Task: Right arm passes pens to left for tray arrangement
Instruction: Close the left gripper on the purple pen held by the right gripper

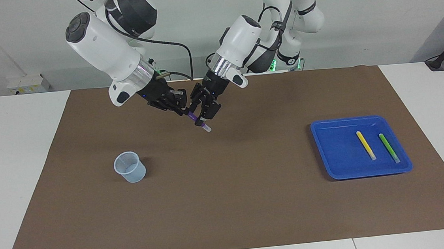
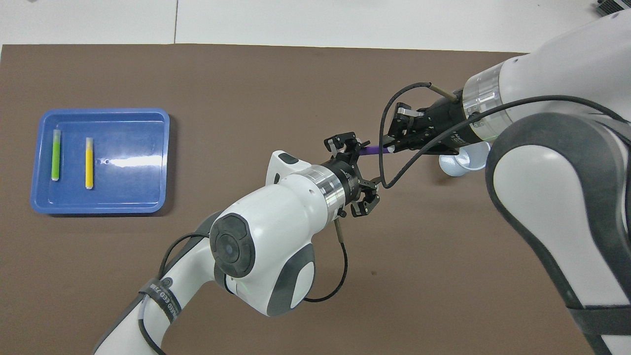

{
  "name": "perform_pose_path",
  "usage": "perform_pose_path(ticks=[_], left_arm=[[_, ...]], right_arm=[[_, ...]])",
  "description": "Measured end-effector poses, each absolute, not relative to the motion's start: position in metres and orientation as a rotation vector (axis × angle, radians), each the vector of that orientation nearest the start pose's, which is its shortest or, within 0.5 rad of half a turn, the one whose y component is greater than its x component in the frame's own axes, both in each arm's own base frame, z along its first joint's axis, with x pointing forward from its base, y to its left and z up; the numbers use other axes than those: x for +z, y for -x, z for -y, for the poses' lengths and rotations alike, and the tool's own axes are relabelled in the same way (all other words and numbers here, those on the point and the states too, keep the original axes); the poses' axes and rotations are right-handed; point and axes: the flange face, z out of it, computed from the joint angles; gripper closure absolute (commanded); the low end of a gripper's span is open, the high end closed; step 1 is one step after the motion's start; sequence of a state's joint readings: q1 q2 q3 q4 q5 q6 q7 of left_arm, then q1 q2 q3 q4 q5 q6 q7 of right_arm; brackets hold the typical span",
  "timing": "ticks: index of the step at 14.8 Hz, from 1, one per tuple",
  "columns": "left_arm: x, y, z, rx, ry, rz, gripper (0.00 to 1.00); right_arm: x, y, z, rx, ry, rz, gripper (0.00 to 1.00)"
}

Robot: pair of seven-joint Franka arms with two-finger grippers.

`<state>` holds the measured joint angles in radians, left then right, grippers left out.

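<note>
My right gripper (image 1: 183, 111) (image 2: 392, 148) is shut on one end of the purple pen (image 1: 205, 126) (image 2: 370, 150) and holds it slanted in the air over the brown mat. My left gripper (image 1: 201, 117) (image 2: 364, 170) is open, and the pen's free part lies between its fingers. Only the pen's whitish tip sticks out below them. The blue tray (image 1: 335, 159) (image 2: 133, 197) lies toward the left arm's end of the table. In it lie the yellow pen (image 1: 365, 145) (image 2: 89, 162) and the green pen (image 1: 389, 147) (image 2: 56, 154), side by side and apart.
A translucent pale-blue cup (image 1: 130, 167) (image 2: 468, 160) stands upright on the mat toward the right arm's end, partly covered by the right arm in the overhead view. The brown mat (image 1: 232, 203) covers most of the white table.
</note>
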<state>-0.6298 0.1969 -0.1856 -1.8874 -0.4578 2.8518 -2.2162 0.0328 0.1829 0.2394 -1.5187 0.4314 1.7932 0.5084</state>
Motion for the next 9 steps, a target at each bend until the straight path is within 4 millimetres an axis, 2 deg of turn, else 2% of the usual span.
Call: perform_pose_path(ticks=[4,6,9], left_arm=[[0.4925,-0.4705,0.4533,-0.348,-1.459,-1.844,0.90],[0.4931,-0.4703,0.4539,-0.337,-1.469,-1.835,0.98],[0.4923,-0.4716,0.4535,-0.332,-1.473,-1.833,0.98]], right_arm=[[0.5740,-0.5983,-0.1902,0.123,2.636,-0.424,0.87],[0.5740,-0.5982,-0.1902,0.124,2.636,-0.424,0.87],[0.5744,-0.5977,-0.1911,0.126,2.633,-0.423,0.87]])
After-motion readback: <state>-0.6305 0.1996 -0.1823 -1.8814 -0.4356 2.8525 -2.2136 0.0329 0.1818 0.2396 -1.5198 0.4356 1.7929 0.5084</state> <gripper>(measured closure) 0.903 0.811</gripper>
